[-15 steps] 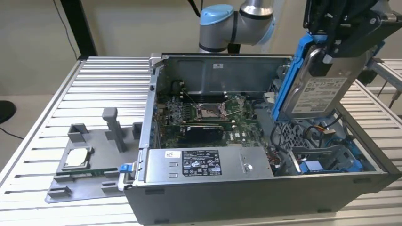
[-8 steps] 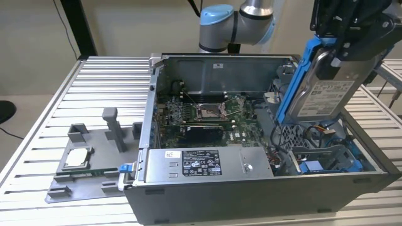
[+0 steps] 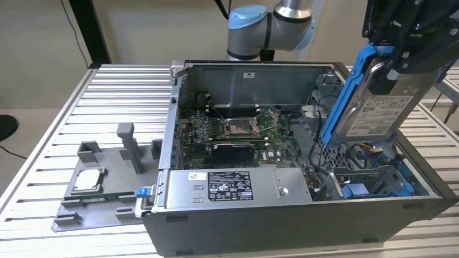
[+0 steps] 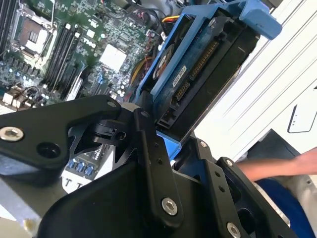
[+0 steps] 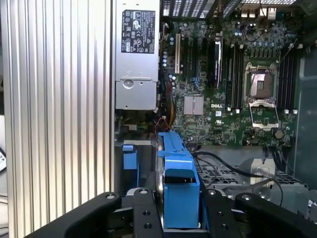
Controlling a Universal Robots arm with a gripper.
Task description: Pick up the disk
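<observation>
The disk (image 3: 377, 110), a silver hard drive with a white label in a blue bracket, hangs tilted and nearly upright above the open computer case's drive bay, on the exterior view's right. My black gripper (image 3: 396, 63) is shut on its upper end. In the second wrist view the disk (image 4: 198, 64) slants away from the gripper (image 4: 161, 131), its connector edge and blue frame showing. In the first wrist view the blue bracket (image 5: 178, 191) sits clamped between the black fingers (image 5: 143, 213), with the gripper (image 5: 179, 206) above the case interior.
The open computer case (image 3: 287, 226) holds a motherboard (image 3: 237, 129) and a grey power supply box (image 3: 229, 185). A grey fixture (image 3: 100, 183) with a small square chip (image 3: 90, 180) lies on the slatted table at the exterior view's left. A person's arm (image 4: 277, 168) reaches in.
</observation>
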